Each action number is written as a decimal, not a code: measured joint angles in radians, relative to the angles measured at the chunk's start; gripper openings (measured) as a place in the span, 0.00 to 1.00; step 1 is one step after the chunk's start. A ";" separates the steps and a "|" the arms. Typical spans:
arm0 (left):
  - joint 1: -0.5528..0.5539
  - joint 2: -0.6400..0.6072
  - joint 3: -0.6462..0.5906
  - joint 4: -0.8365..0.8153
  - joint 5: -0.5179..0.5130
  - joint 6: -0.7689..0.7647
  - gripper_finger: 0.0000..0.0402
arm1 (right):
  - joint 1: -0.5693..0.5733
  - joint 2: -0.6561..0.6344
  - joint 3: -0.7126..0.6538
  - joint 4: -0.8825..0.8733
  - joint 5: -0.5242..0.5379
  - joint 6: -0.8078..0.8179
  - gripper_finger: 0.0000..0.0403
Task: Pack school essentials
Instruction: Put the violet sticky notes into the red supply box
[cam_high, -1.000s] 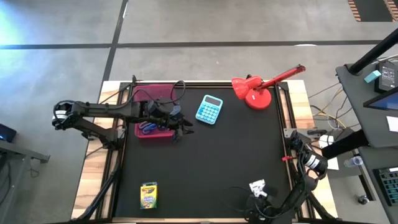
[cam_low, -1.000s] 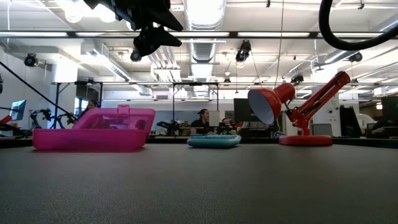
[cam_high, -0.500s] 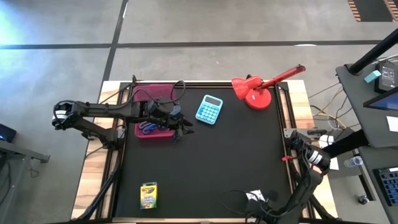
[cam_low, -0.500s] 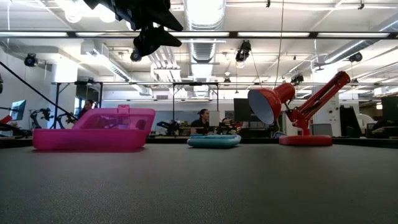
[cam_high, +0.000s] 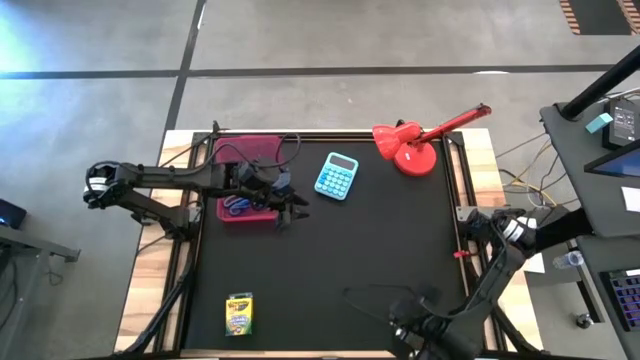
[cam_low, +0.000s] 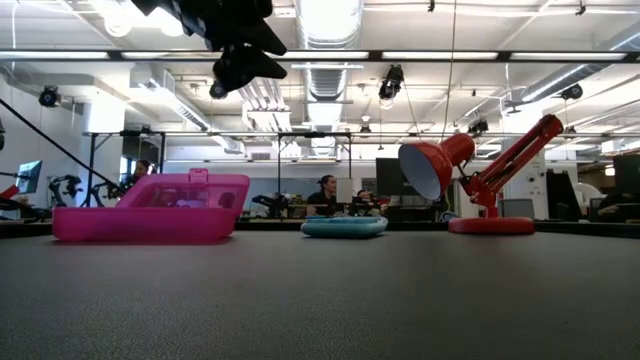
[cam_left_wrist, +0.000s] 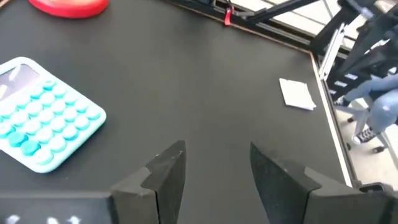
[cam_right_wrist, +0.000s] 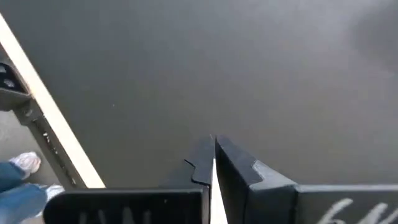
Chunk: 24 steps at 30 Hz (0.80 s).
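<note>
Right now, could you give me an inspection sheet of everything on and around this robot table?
Surface: black mat on a wooden table.
Job's things: blue-handled scissors lying in the pink case; crayon box alone near the mat's front-left corner; white square flat on the mat.
Clutter: turquoise calculator; red lamp.
End effectors: left end effector open and empty, beside the pink case; right end effector shut, above the mat near its edge.
Cables: black cable looping over the case.
Surroundings: people at desks beyond the table.
</note>
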 joint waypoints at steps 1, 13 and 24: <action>0.000 0.000 0.000 -0.007 0.000 0.001 0.40 | -0.001 -0.003 0.000 0.002 -0.005 -0.010 0.02; -0.007 0.014 -0.001 -0.037 0.092 -0.035 0.40 | 0.001 0.007 -0.021 0.005 -0.273 0.304 0.17; -0.133 0.124 -0.002 0.009 0.174 -0.060 0.40 | 0.005 0.007 -0.135 0.316 -0.493 0.602 0.34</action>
